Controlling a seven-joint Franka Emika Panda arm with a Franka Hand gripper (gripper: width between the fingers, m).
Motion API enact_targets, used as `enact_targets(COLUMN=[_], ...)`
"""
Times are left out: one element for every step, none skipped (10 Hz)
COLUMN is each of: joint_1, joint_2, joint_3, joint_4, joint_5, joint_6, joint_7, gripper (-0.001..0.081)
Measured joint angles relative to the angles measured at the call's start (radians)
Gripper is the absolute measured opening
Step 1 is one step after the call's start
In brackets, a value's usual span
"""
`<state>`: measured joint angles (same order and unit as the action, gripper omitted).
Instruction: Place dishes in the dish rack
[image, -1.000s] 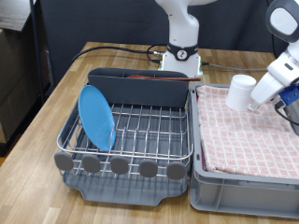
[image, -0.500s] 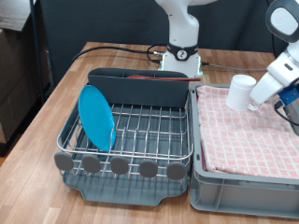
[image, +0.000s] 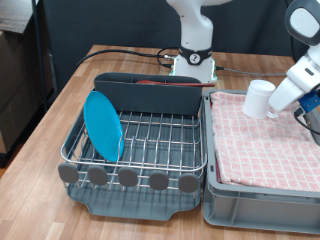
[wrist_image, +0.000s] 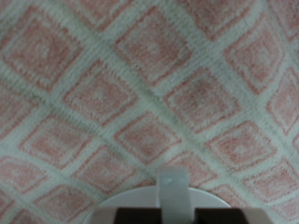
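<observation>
My gripper (image: 276, 101) hangs at the exterior view's right, shut on the white mug (image: 259, 97), which still rests on the pink checked cloth. In the wrist view the mug's rim and handle (wrist_image: 169, 193) show just above the dark fingertips. The light-blue plate (image: 102, 125) stands upright in the left slots of the dish rack (image: 135, 206). The reddish-brown spoon (image: 160, 83) lies along the grey cutlery caddy (image: 150, 98) at the rack's far side.
A grey bin (image: 262, 208) lined with the pink checked cloth (image: 265, 145) sits right of the rack; the cloth fills the wrist view (wrist_image: 140, 84). The robot base (image: 192, 65) and black cables (image: 110, 52) are behind the rack on the wooden table (image: 50, 130).
</observation>
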<state>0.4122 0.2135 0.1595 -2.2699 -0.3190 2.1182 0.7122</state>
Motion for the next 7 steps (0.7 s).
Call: enact_targets(joint_1=[0.0,0.0,0.0,0.0,0.0,-0.001,-0.003], joint_2=[0.0,0.0,0.0,0.0,-0.001,-0.004,-0.008], joint_3=[0.001,0.003,0.006,0.006,0.006,0.005,0.002], joint_4=[0.006,0.016,0.029,0.041,0.051,0.059,0.067], joint_5=[0.0,0.001,0.003,0.006,0.017,0.025,0.046], joint_6=[-0.003,-0.015,-0.032,-0.042,-0.044,-0.044,-0.044], joint_7=[0.002,0.002,0.003,0.006,0.01,0.014,0.017], gripper=[0.0069,0.0069,0.0069,0.0069,0.0069,0.0069,0.0069])
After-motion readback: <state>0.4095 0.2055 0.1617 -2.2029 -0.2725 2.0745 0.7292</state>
